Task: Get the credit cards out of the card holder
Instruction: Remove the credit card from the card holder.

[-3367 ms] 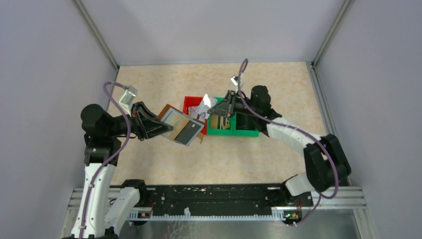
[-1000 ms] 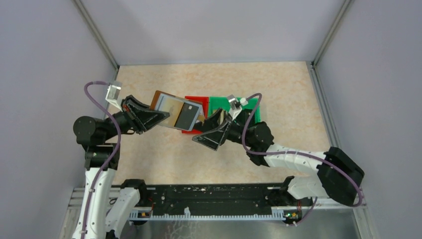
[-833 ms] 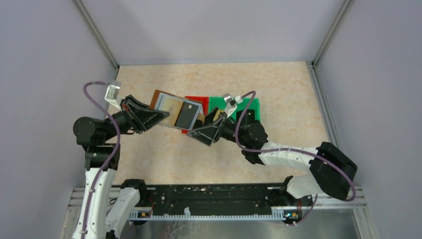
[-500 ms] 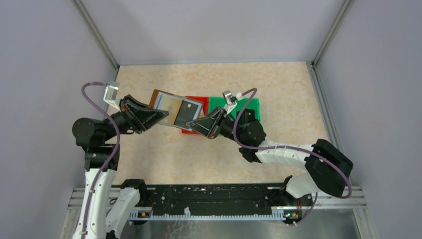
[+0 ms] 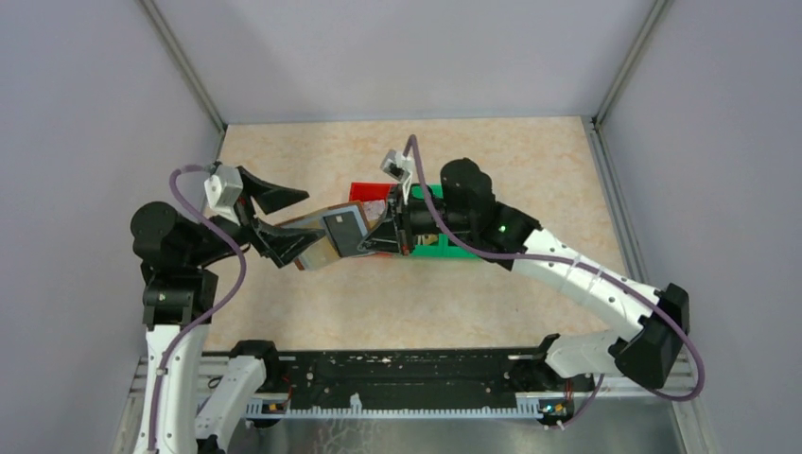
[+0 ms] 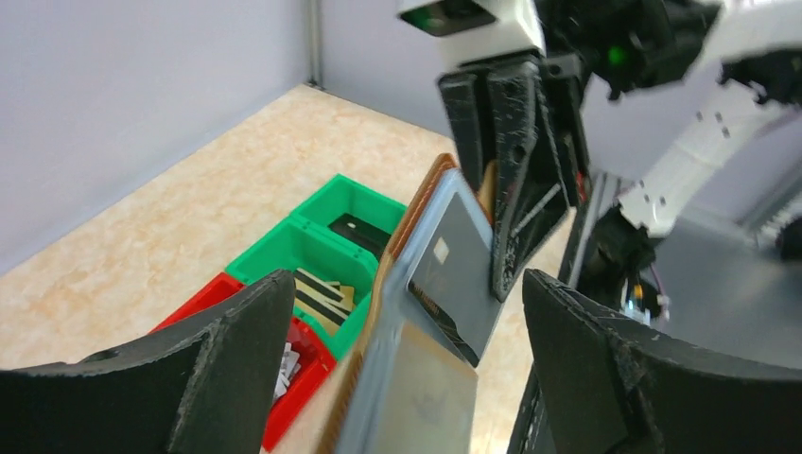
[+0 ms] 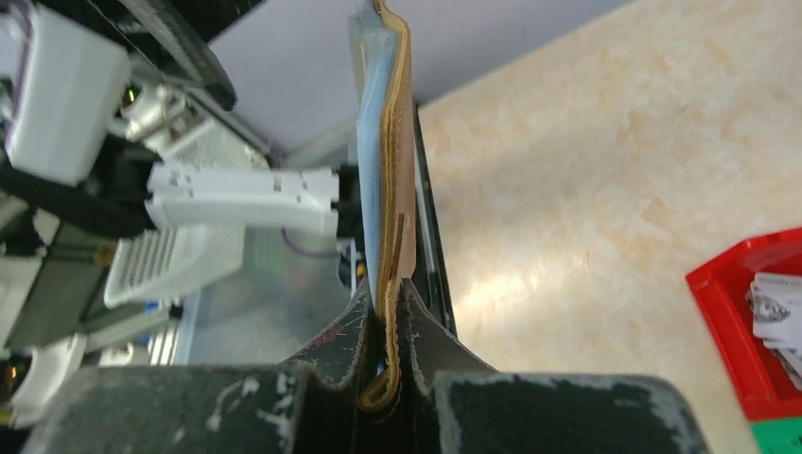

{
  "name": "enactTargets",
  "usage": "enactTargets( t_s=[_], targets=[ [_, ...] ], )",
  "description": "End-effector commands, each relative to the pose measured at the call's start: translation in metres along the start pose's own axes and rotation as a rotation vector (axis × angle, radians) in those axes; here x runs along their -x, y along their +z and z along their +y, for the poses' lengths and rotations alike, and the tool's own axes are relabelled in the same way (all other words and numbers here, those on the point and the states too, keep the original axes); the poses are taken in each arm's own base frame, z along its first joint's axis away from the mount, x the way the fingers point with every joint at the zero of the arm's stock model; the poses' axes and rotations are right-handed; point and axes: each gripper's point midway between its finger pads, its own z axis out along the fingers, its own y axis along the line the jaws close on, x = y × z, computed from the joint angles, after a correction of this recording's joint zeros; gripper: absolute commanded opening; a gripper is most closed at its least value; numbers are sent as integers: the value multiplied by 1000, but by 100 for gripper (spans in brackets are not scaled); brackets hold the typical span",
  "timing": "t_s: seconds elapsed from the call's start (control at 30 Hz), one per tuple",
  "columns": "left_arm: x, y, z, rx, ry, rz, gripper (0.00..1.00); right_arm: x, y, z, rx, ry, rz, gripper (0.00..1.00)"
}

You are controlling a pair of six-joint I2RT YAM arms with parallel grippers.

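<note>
The card holder [image 5: 322, 241], brown outside and pale grey-blue inside, hangs open in the air between the two arms. A dark grey credit card [image 5: 345, 227] sits in its clear pocket, the same card [image 6: 456, 274] showing close up in the left wrist view. My right gripper [image 5: 371, 242] is shut on the holder's folded brown edge [image 7: 390, 312]. My left gripper [image 5: 303, 222] is open, its fingers [image 6: 232, 364] wide on either side of the holder [image 6: 416, 388] without touching it. More gold cards with dark stripes [image 6: 317, 295] lie in the green bin.
A green bin [image 5: 444, 244] and a red bin [image 5: 371, 194] stand side by side on the table behind the holder. The red bin [image 7: 747, 326] holds whitish printed cards [image 7: 780, 301]. Grey walls close off both sides and the back.
My left gripper has opened and let go of the card holder. My right gripper closed on the holder's edge, and the right arm swung up over the bins with it.
</note>
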Motion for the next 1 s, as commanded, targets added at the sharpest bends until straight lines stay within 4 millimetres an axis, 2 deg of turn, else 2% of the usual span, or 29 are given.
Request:
enactTargets(
  t_s=[0.0, 0.17, 0.3, 0.5, 0.63, 0.7, 0.9, 0.97],
  targets=[
    [-18, -8, -37, -258, 104, 80, 91, -54, -17, 6, 57, -34, 335, 0],
    [-51, -16, -47, -370, -9, 181, 79, -63, -13, 17, 95, -55, 470, 0],
    [-67, -22, -53, -417, -67, 213, 70, -69, 0, 21, 126, -83, 551, 0],
    [-93, -30, -55, -424, -62, 264, 61, -59, 13, 30, 171, -116, 546, 0],
    [-99, -35, -65, -463, -119, 256, 44, -52, 20, 36, 201, -120, 541, 0],
    [-98, -35, -66, -471, -120, 248, 35, -51, 24, 38, 211, -126, 546, 0],
    [-98, -34, -67, -482, -135, 238, 17, -44, 37, 43, 228, -151, 552, 0],
    [-97, -35, -68, -487, -136, 234, 7, -36, 41, 42, 215, -164, 533, 0]
  ],
)
